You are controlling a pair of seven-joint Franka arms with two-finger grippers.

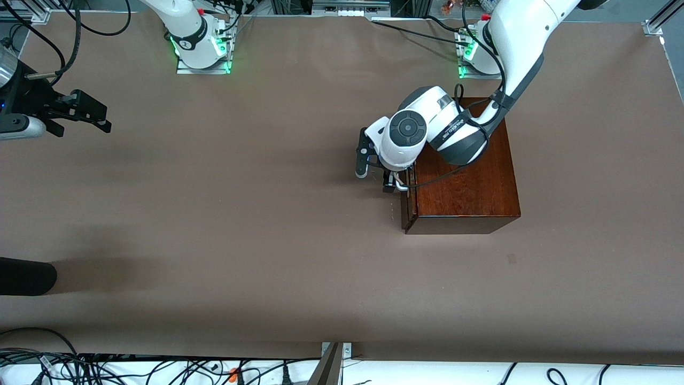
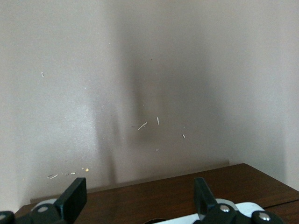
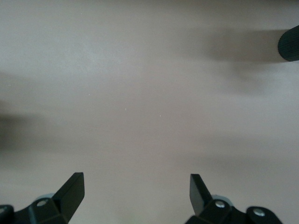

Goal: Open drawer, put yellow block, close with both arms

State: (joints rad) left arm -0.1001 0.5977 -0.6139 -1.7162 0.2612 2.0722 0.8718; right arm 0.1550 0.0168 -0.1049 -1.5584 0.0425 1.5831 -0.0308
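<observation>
The dark reddish-brown wooden box [image 1: 465,176] stands toward the left arm's end of the table. Its drawer [image 1: 408,209] faces the right arm's end and looks pushed in. My left gripper [image 1: 390,184] is at the drawer front, by the white handle [image 1: 399,187]. In the left wrist view the left gripper [image 2: 140,191] is open over the dark front panel [image 2: 154,196], and the handle [image 2: 201,217] lies between its fingers without being clamped. My right gripper [image 1: 101,118] waits open and empty above the table at the right arm's end; it also shows in its wrist view [image 3: 137,186]. The yellow block is out of view.
A black rounded object [image 1: 26,276] juts in at the table's edge at the right arm's end, nearer the front camera; it also shows in the right wrist view [image 3: 289,44]. Small crumbs [image 2: 142,125] lie on the brown table in front of the drawer. Cables run along the near edge.
</observation>
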